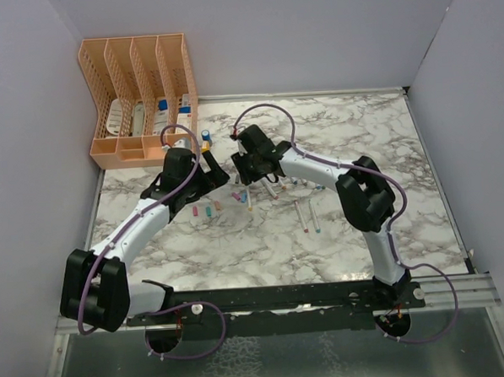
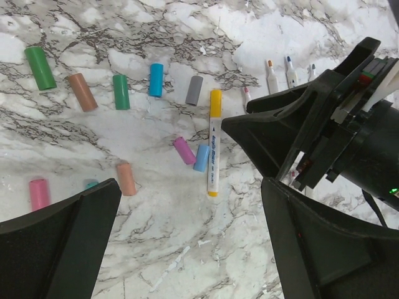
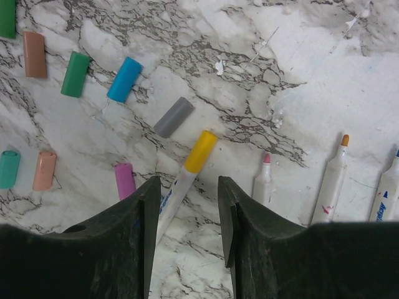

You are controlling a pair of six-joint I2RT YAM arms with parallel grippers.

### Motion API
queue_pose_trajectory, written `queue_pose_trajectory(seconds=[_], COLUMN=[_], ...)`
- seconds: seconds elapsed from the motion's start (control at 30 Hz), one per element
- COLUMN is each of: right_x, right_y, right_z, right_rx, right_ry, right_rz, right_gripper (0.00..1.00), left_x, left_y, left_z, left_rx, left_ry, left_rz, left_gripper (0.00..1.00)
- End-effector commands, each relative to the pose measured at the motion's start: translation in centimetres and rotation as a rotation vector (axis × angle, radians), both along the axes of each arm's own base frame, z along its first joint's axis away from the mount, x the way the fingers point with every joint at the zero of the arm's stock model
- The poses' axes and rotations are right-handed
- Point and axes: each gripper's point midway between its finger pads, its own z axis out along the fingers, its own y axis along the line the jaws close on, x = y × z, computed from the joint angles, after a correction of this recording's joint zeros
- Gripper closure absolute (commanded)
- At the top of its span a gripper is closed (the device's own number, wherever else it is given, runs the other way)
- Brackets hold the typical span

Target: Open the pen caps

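1. Across the grey-veined white marble tabletop (image 1: 264, 255), the job looks close to done: most pens lie bare and only one shows a cap on.
2. Above the scattered caps, the left black two-finger tool (image 2: 189, 187) hangs spread wide and empty.
3. The right black two-finger tool (image 3: 187, 184) hovers over the last capped pen with its jaws partly apart. As far as I can judge, nothing is pinched between them.
4. That thin white pen with a yellow cap (image 2: 213, 149) lies flat on the tabletop, and its yellow plastic cap (image 3: 199, 151) is what is left to pull off.
5. To the right, several white uncapped pen barrels lie side by side, some tipped pink (image 3: 264, 180), orange (image 3: 331, 184) and blue (image 3: 386, 187).
6. Short loose plastic caps rest on the tabletop:
   - In a row lie a green cap (image 2: 40, 67), a brown cap (image 2: 83, 91), a second green cap (image 2: 121, 91), a blue cap (image 2: 156, 80) and a grey cap (image 2: 194, 90).
   - Just beside the capped pen lie a pink cap (image 2: 184, 151) and a light-blue cap (image 2: 201, 158).
   - Nearer the left tool lie a salmon cap (image 2: 126, 179) and another pink cap (image 2: 38, 193).
7. A teal cap (image 2: 91, 184) is half hidden by the left tool's finger, and the right tool's fingers cover the pens' lower ends. From above, the arms block the middle and the caps are too small to count, so I cannot tell whether other capped pens exist.
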Motion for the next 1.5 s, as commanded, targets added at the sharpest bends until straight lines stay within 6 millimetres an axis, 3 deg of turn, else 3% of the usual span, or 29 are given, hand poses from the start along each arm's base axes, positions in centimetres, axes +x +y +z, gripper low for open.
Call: queue_pose_trajectory(seconds=[0.0, 0.8, 1.47], right_x=[-0.7, -2.3, -4.3], right_y=[1.1, 0.6, -2.3], right_z=[-1.2, -4.3, -6.5], right_rx=[0.004, -0.038, -0.123], right_ry=[0.042, 0.106, 0.161], right_rz=[0.022, 0.038, -0.008], right_gripper=[0.59, 0.66, 0.69], left_x=[-0.1, -0.2, 0.1], left_y=[0.1, 0.4, 0.1], left_z=[0.9, 0.7, 0.8], left_rx=[-0.028, -0.041, -0.059], left_ry=[-0.029, -0.025, -0.025], left_rz=[-0.006, 0.0, 0.0], left_gripper=[0.01, 0.01, 0.01])
